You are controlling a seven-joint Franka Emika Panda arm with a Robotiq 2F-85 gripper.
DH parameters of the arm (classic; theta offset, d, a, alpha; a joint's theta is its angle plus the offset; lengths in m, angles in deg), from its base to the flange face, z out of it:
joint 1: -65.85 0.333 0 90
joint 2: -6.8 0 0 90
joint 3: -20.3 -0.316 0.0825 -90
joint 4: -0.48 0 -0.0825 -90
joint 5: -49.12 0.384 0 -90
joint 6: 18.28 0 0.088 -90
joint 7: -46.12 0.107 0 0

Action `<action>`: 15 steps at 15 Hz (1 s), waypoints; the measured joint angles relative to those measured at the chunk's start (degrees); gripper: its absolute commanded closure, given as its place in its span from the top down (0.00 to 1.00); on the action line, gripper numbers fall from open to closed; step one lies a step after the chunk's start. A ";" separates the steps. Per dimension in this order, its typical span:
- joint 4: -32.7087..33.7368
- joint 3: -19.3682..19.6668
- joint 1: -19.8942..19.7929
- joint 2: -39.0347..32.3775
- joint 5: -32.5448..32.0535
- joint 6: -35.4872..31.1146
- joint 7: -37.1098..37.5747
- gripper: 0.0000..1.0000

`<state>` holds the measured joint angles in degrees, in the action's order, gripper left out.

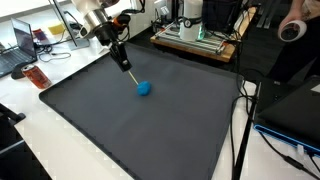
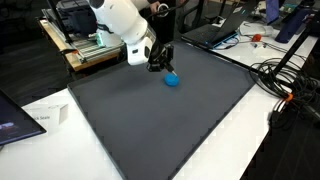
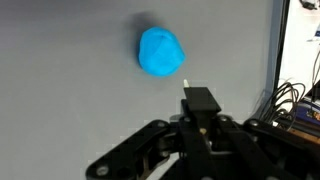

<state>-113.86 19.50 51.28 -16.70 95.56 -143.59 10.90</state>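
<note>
With the gripper (image 1: pixel 121 57) closed, apparently on a thin rod (image 1: pixel 129 71), an off-centre nudge could push the blue ball (image 1: pixel 144 88) aside on the mat.

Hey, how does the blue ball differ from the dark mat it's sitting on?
Colour: the blue ball is bright blue, while the dark mat is charcoal grey. Shape: the blue ball is a rounded, slightly lumpy blob, and the dark mat is a flat, four-cornered sheet. Size: the blue ball is small, and the dark mat spreads far wider on every side of it. Shared: each is one plain colour with no visible markings.
</note>
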 measured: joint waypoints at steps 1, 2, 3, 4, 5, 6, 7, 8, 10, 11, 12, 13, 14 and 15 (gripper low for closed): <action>0.75 0.05 -0.24 -0.70 0.08 0.85 -0.19 0.03; 1.45 0.06 -0.49 -1.38 0.24 1.58 -0.41 0.03; 2.11 0.07 -0.77 -2.07 0.60 2.27 -0.81 0.03; 2.64 0.06 -1.05 -2.69 1.13 2.82 -1.37 0.03; 3.14 0.07 -1.35 -3.31 1.76 3.29 -1.93 0.03; 3.61 0.07 -1.65 -3.92 2.40 3.74 -2.47 0.03; 4.02 0.07 -1.90 -4.49 2.97 4.08 -2.97 0.03; 4.40 0.09 -2.12 -5.04 3.25 4.31 -3.31 0.03; 5.15 0.13 -2.28 -5.98 3.46 4.54 -3.50 0.03; 5.44 0.13 -2.25 -6.27 3.46 4.56 -3.50 0.03; 5.67 0.13 -2.14 -6.35 3.46 4.57 -3.50 0.03; 5.92 0.13 -1.95 -6.31 3.36 4.57 -3.48 0.03; 6.20 0.15 -1.66 -6.20 2.99 4.57 -3.21 0.03; 6.50 0.18 -1.26 -6.03 2.55 4.57 -2.69 0.03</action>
<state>-107.36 19.68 50.02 -22.72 98.11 -139.02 8.21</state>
